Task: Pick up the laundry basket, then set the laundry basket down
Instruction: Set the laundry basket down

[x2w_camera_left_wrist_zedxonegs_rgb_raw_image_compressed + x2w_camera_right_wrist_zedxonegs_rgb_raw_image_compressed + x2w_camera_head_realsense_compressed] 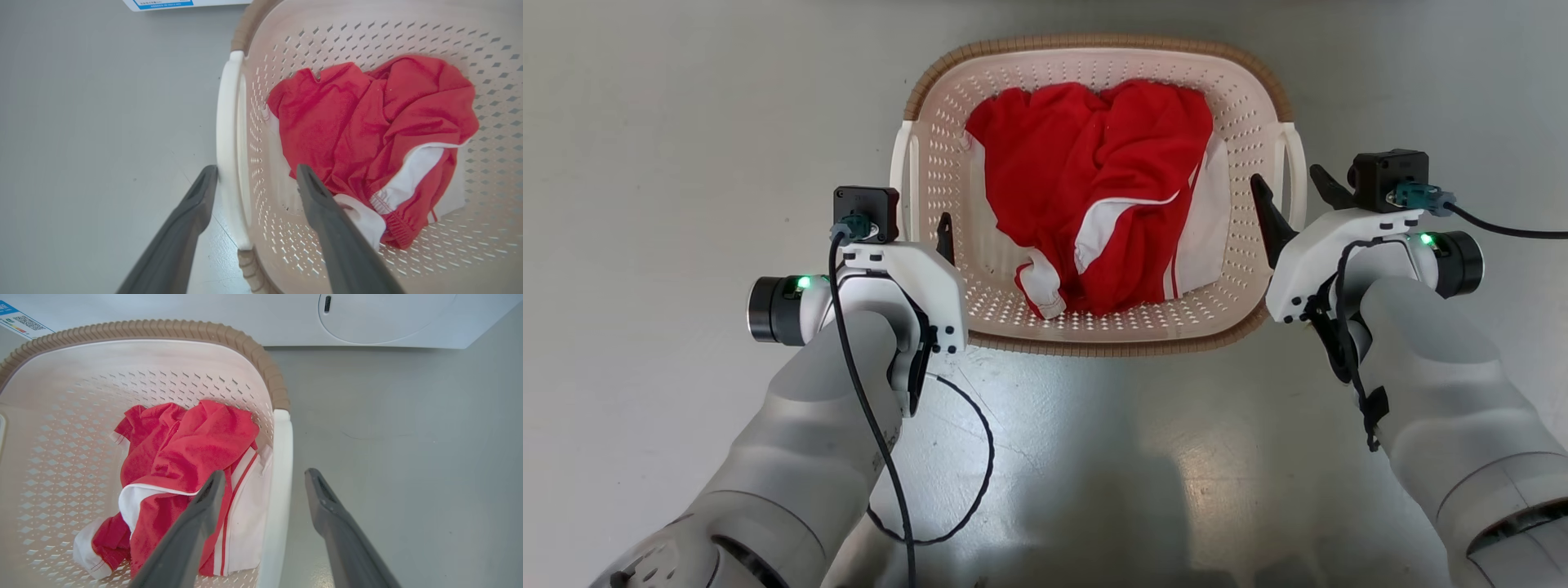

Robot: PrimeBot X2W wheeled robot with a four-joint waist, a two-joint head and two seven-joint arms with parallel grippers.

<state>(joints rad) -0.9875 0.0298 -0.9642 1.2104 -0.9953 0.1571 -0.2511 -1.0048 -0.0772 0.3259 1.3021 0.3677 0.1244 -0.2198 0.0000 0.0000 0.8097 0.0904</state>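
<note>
A pale grey floor [645, 163] spreads beneath the robot, and the right wrist view takes in the white front of a washer [286, 318] standing just beyond. The cream perforated laundry basket [1241, 106], edged with a brown woven-look rim, rests on the floor directly ahead, in front of the washer and between the two pale arms. Inside it lies a crumpled red garment [1094, 188] with white panels and thin stripes, heaped against the basket's bottom and right wall. The left hand [256, 171] is spread wide astride the white left handle [226, 122], one dark finger outside the basket and the other inside above the cloth; whether the outer fingertip touches the handle cannot be told. The right hand [265, 475] is likewise spread across the white right handle [282, 457], its inner finger over the garment and its outer finger above bare floor, apart from the handle. A black cable [964, 457] loops down from the left wrist. A small blue-and-white label [16, 320] is stuck on the washer near the basket's far corner.
</note>
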